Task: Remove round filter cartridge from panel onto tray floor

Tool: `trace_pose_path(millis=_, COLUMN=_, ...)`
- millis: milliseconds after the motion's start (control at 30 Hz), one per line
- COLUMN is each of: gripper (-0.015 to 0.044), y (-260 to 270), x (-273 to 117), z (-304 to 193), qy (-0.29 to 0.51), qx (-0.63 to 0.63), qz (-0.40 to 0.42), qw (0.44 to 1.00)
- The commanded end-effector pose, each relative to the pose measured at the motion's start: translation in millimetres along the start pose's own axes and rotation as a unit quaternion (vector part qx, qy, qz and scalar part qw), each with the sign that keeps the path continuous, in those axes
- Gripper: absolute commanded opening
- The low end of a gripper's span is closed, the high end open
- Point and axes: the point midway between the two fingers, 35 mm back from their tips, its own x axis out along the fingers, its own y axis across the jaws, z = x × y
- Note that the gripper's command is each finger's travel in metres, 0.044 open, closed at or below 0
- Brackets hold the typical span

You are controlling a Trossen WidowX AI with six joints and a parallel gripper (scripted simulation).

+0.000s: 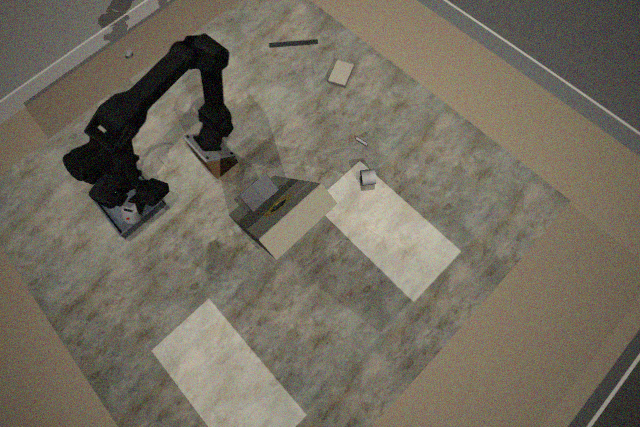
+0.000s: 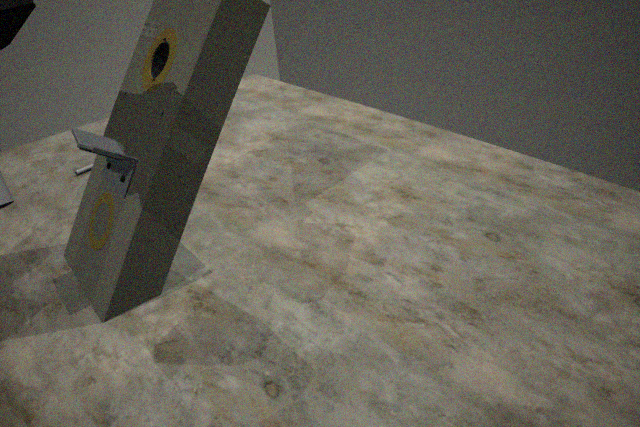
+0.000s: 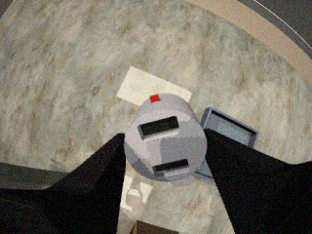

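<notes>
I'm holding the filter (image 1: 129, 212) (image 3: 166, 141) in the hand (image 1: 132, 203) (image 3: 166, 141), its fingers standing about half open and pressing on opposite sides, the slotted face turning toward the wrist camera. Just beyond the filter, the tray (image 1: 125, 234) (image 3: 233, 125) is lying, in the wrist view, behind it and toward the right-hand finger. That offset is what the coming lowering turns on: I'm judging that the filter is needing centring between the walls first. Farther from the hand, the panel (image 1: 297, 223) (image 2: 170, 153) is leaning on the desk (image 1: 330, 127) (image 2: 361, 257) (image 3: 63, 73), its upper hole showing dark.
</notes>
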Motion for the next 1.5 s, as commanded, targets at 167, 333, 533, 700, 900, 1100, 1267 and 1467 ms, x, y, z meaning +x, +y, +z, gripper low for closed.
trace_pose_path(millis=167, gripper=0.0000, y=-33, x=17, z=-7, qy=-0.006, qx=0.050, qz=-0.032, qw=0.998)
trace_pose_path(millis=333, gripper=0.0000, y=-65, x=34, z=-21, qy=-0.008, qx=0.095, qz=-0.059, qw=0.994)
trace_pose_path(millis=533, gripper=0.0000, y=-100, x=54, z=-43, qy=-0.008, qx=0.149, qz=-0.091, qw=0.985)
trace_pose_path(millis=700, gripper=0.0000, y=-125, x=70, z=-65, qy=-0.008, qx=0.194, qz=-0.117, qw=0.974)
trace_pose_path(millis=900, gripper=0.0000, y=-150, x=87, z=-95, qy=-0.005, qx=0.247, qz=-0.147, qw=0.958)
trace_pose_path(millis=1100, gripper=0.0000, y=-161, x=97, z=-114, qy=-0.003, qx=0.278, qz=-0.164, qw=0.947)
trace_pose_path(millis=1267, gripper=0.0000, y=-163, x=112, z=-121, qy=-0.003, qx=0.278, qz=-0.164, qw=0.947)
trace_pose_path(millis=1467, gripper=0.0000, y=-163, x=146, z=-140, qy=-0.003, qx=0.278, qz=-0.164, qw=0.947)
